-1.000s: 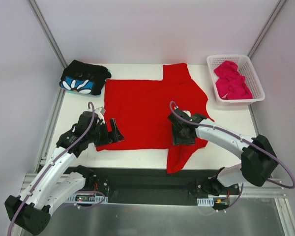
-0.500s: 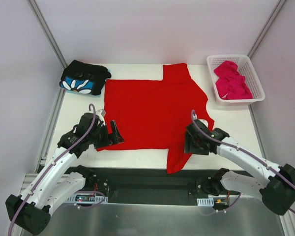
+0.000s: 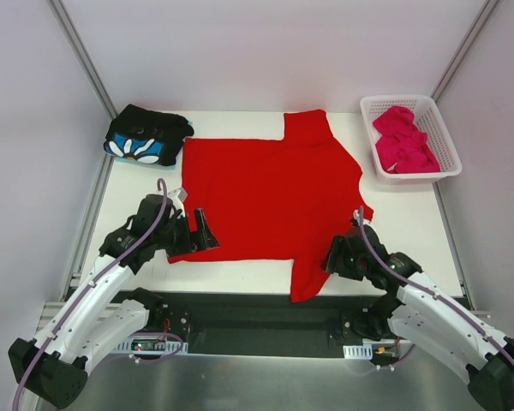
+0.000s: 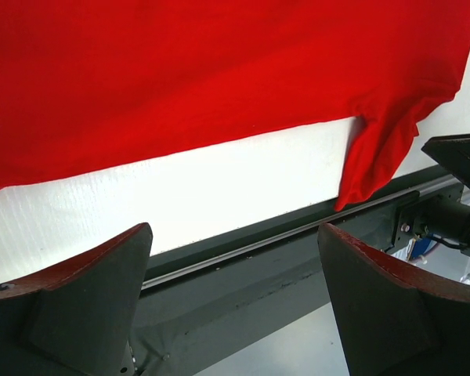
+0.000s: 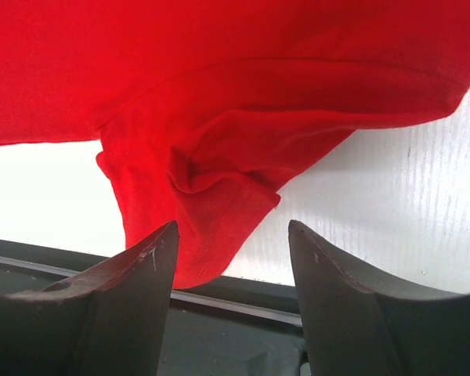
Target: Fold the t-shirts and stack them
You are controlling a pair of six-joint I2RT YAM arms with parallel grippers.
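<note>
Here, the white table (image 3: 403, 218) is carrying the red t-shirt (image 3: 265, 193), spread flat with one sleeve drooping over the near edge. The basket (image 3: 451, 161) at far right is holding the crumpled magenta-pink t-shirt (image 3: 403, 141), and the black flowered t-shirt (image 3: 146, 137) is lying folded at far left. Both claws are gaping empty: the left gripper (image 3: 202, 231) wide at the hem's left corner, the right gripper (image 3: 335, 254) parted beside the sleeve.

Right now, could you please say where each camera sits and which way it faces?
Top external: above and behind the arms, looking down on the table; arms, left claw, right claw show.
Left wrist: well above the near edge, facing down on the hem of the red t-shirt; own fingers show.
Right wrist: close on its drooping sleeve; own fingers show.
Shared: both wrists see that sleeve.
</note>
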